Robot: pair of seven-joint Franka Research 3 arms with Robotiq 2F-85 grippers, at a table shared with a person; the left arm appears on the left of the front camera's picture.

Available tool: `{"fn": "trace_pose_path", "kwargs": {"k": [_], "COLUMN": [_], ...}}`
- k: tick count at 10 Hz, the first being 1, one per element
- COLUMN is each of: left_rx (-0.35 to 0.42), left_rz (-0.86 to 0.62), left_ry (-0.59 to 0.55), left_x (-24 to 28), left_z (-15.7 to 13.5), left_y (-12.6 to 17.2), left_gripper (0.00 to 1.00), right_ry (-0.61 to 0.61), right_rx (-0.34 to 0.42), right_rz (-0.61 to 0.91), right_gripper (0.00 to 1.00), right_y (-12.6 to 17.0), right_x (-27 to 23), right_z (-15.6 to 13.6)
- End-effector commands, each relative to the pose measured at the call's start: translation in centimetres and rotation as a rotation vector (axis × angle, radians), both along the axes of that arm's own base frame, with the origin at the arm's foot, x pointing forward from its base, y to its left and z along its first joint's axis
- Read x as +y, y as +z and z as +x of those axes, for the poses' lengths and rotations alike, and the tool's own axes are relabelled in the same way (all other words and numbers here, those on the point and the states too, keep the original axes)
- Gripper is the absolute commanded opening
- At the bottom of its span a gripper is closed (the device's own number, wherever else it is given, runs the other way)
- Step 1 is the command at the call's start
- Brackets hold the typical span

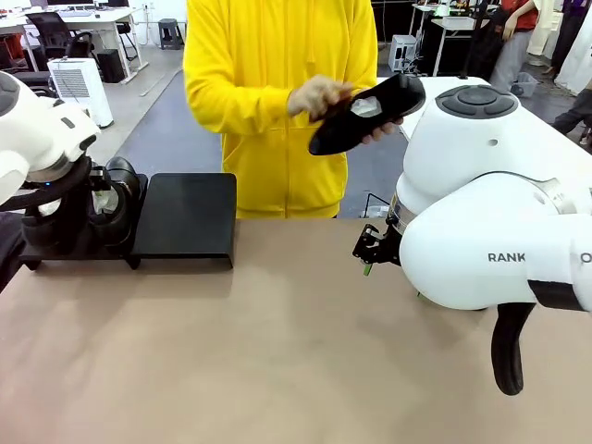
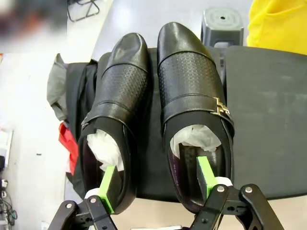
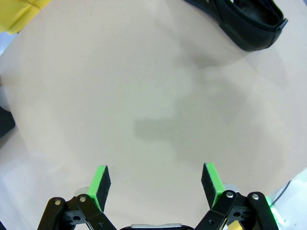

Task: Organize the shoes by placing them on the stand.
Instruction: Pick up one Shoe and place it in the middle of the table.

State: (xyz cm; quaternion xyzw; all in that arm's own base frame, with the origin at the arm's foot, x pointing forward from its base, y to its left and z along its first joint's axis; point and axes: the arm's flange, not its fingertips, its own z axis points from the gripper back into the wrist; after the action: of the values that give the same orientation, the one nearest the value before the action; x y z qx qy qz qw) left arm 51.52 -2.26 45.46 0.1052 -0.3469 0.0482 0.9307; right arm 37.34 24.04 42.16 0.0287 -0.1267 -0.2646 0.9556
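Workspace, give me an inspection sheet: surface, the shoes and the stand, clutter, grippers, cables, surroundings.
Surface: tan table top, flat and even.
Job's things: black stand at the far left. A buckled shoe and a second shoe sit side by side on its left panel; the right panel is bare. A third shoe is held in the person's hand.
Clutter: red item and grey cloth beside the stand, too unclear to name.
Grippers: left gripper open, one finger above each shoe; right gripper open above the table.
Cables: black cable hanging under the right arm.
Surroundings: person in yellow across the table; white tables and a stool behind.
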Motion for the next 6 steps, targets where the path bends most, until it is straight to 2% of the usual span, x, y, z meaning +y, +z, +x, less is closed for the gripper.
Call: {"fn": "trace_pose_path", "kwargs": {"k": [1, 3, 4, 5, 6], "left_rx": [-0.012, -0.002, -0.033, -0.002, 0.068], "left_rz": [0.009, 0.0, -0.011, -0.047, -0.1], "left_ry": [-0.007, 0.0, -0.076, -0.122, -0.155], "left_x": [-0.1, 0.0, -1.8, -2.9, -3.9], "left_z": [0.3, 0.1, -2.2, -4.0, -5.7], "left_y": [0.5, 0.1, 2.2, 3.8, 4.7], "left_gripper": [0.82, 0.82, 0.82, 0.82, 0.82], "right_ry": [0.019, 0.019, 0.019, 0.019, 0.019], "right_rx": [-0.005, -0.005, -0.005, -0.005, -0.005], "right_rz": [0.007, 0.007, 0.007, 0.007, 0.007], "right_gripper": [1.0, 1.0, 1.0, 1.0, 1.0], "right_y": [0.1, 0.1, 0.1, 0.1, 0.1], "right_x": [0.0, 0.0, 0.0, 0.0, 0.0], "right_z": [0.2, 0.2, 0.2, 0.2, 0.2]}}
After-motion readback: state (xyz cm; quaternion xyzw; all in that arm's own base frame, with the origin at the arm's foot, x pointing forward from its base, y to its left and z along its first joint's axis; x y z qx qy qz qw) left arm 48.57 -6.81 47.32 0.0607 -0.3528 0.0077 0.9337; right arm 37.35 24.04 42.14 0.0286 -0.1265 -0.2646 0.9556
